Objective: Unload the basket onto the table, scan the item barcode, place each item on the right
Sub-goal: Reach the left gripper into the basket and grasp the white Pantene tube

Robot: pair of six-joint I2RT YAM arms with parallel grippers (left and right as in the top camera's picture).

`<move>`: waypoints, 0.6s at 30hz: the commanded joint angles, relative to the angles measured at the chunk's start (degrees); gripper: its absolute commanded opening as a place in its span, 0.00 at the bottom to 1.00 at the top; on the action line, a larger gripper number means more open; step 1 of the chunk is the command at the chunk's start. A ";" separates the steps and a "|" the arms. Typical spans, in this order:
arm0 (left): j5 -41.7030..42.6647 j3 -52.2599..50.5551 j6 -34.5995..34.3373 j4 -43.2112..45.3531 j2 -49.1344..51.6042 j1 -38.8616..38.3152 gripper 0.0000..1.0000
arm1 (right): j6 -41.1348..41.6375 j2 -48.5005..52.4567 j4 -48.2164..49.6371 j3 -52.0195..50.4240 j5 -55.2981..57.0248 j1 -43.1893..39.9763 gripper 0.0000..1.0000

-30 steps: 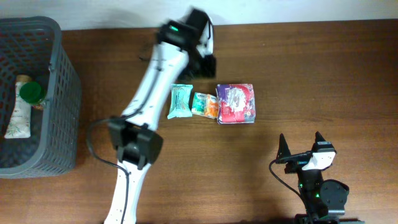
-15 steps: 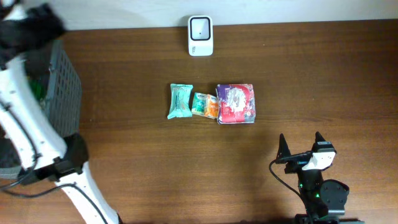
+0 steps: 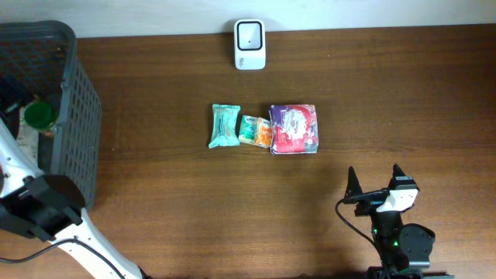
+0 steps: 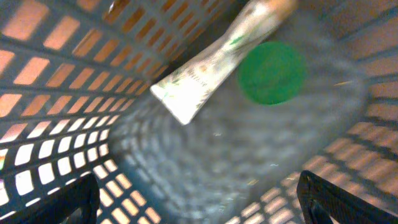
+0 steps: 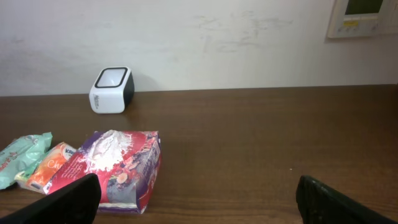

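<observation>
Overhead shows a brown wooden table (image 3: 403, 93), scanner (image 3: 249, 44) near the white wall (image 3: 372, 12).

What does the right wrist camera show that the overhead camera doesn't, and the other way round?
Only the right wrist view shows the beige wall panel high on the wall. Only the overhead view shows the grey basket at the table's left end, with a green lid inside. Both show the white scanner, the purple packet, the orange packet and the teal packet on the brown table.
</observation>
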 commanded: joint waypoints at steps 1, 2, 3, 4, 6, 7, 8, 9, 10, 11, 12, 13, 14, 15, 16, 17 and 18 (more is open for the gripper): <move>-8.59 -7.15 1.90 2.38 -0.76 -0.04 1.00 | 0.22 -0.37 -0.04 -0.50 0.50 -0.28 0.99; -8.48 -9.03 3.69 3.76 -0.76 -0.04 1.00 | 0.22 -0.37 -0.04 -0.50 0.50 -0.28 0.99; -8.33 -11.30 5.84 5.60 -0.76 -0.07 1.00 | 0.22 -0.37 -0.04 -0.50 0.50 -0.28 0.99; -7.63 -13.75 8.85 7.72 -0.76 -0.17 1.00 | 0.22 -0.37 -0.04 -0.50 0.50 -0.28 0.99; -4.79 -18.05 15.26 11.15 -0.76 -0.22 1.00 | 0.22 -0.37 -0.04 -0.50 0.50 -0.28 0.99; -3.34 -20.44 18.23 12.66 -0.76 -0.22 1.00 | 0.22 -0.37 -0.04 -0.50 0.50 -0.28 0.99; -2.43 -22.88 20.98 13.92 -0.76 -0.20 0.94 | 0.22 -0.37 -0.04 -0.50 0.50 -0.28 0.99; -2.47 -26.34 24.17 15.98 -0.76 -0.15 0.86 | 0.22 -0.37 -0.04 -0.50 0.50 -0.28 0.99; -2.49 -28.98 26.01 17.86 -0.76 -0.15 0.84 | 0.22 -0.37 -0.04 -0.50 0.50 -0.28 0.99; -2.49 -31.12 27.65 19.74 -0.76 -0.17 0.85 | 0.22 -0.37 -0.07 -0.50 0.50 -0.28 0.99; -2.51 -33.42 29.27 21.86 -0.76 -0.17 0.86 | 0.22 -0.37 -0.04 -0.50 0.50 -0.28 0.99; -2.51 -35.43 30.51 24.17 -0.76 -0.15 0.86 | 0.22 -0.37 -0.04 -0.50 0.50 -0.28 0.99; -2.49 -37.00 31.45 26.45 -0.76 -0.17 0.87 | 0.22 -0.37 -0.04 -0.50 0.50 -0.28 0.99; -2.51 -38.21 32.46 28.52 -0.76 -0.17 0.87 | 0.22 -0.37 -0.07 -0.50 0.50 -0.28 0.99; -2.49 -39.26 34.23 30.71 -0.74 -0.17 0.86 | 0.22 -0.37 -0.04 -0.50 0.50 -0.28 0.99; -2.47 -39.87 36.30 32.98 -0.74 -0.17 0.86 | 0.22 -0.37 -0.04 -0.50 0.50 -0.28 0.99; -2.45 -40.02 37.51 34.32 -0.74 -0.17 0.86 | 0.22 -0.37 -0.04 -0.50 0.50 -0.28 0.99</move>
